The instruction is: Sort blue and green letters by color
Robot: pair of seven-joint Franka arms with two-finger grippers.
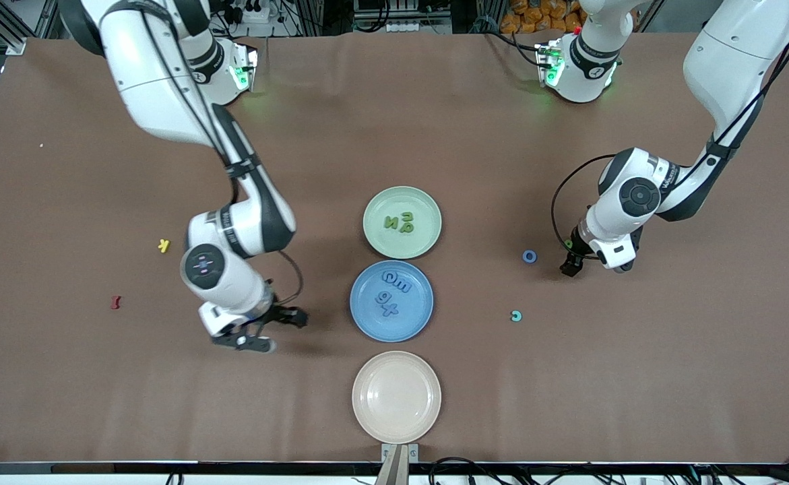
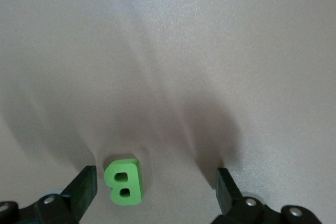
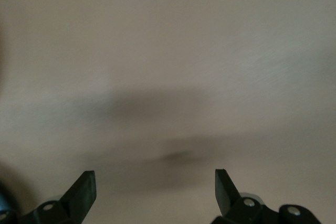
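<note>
A dark red piece [image 1: 116,302] and a yellow K-shaped piece [image 1: 163,246] lie toward the right arm's end of the table, one of each. The right gripper [image 1: 279,329] hangs low over bare table beside the blue plate [image 1: 367,322], fingers spread wide with nothing between them. Three plates stand in a line down the middle: a green plate [image 1: 428,202] farthest from the front camera, the blue plate next, a cream plate [image 1: 396,396] nearest. The green plate carries three green letters [image 1: 399,221]; the blue plate carries about four blue letters [image 1: 390,294], though overlap makes that count unsure. Toward the left arm's end lie two loose pieces, a teal C-shaped piece [image 1: 516,315] and, farther from the camera, a blue ring [image 1: 529,256]. The left gripper [image 2: 156,184] sits low at the table beside that ring, fingers wide, with one green letter B [image 2: 124,181] lying flat between them, close to one finger.
</note>
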